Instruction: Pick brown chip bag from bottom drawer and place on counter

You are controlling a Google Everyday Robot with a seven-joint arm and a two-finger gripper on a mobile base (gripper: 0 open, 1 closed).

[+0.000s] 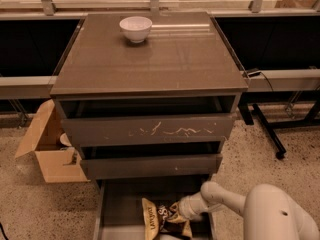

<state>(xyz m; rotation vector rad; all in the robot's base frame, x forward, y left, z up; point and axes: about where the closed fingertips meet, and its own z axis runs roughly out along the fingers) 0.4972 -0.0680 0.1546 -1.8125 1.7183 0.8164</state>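
Observation:
The brown chip bag (pixel 152 218) lies crumpled on the floor of the open bottom drawer (pixel 125 204), near its middle and front, with its tan edge and white lettering showing. My gripper (pixel 176 213) reaches in from the right on a white arm and is pressed against the bag's right side, low inside the drawer. The counter (pixel 165 64) is the glossy grey-brown cabinet top above, well clear of the gripper.
A white bowl (pixel 135 28) stands at the back of the counter. The scratched upper drawer front (pixel 150 130) and middle drawer front (pixel 150 165) overhang the bottom drawer. An open cardboard box (pixel 50 151) sits on the floor to the left. A black table leg (pixel 267 131) stands at right.

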